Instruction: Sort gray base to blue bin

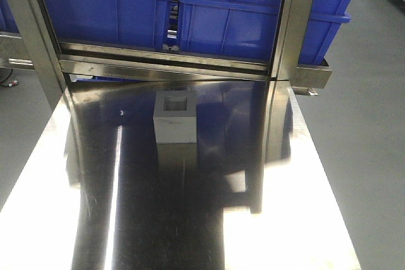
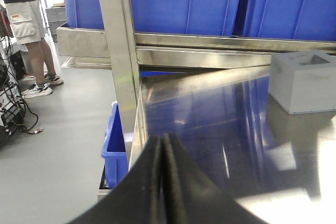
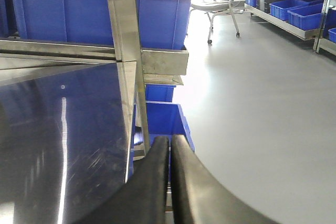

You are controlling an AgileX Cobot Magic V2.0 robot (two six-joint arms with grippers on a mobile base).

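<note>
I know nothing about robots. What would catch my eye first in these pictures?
A lone gray base, its square recess facing up, sits by itself on a mirror-bright steel table. Behind it, bright blue crates fill a metal rack, and the left one holds something red. The left tool and right tool, both black, look closed and empty.

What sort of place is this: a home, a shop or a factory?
Probably a factory or warehouse sorting station: large blue plastic crates on a steel rack, a polished stainless-steel table, and metal shelving with more blue bins beside a bare gray floor.
</note>
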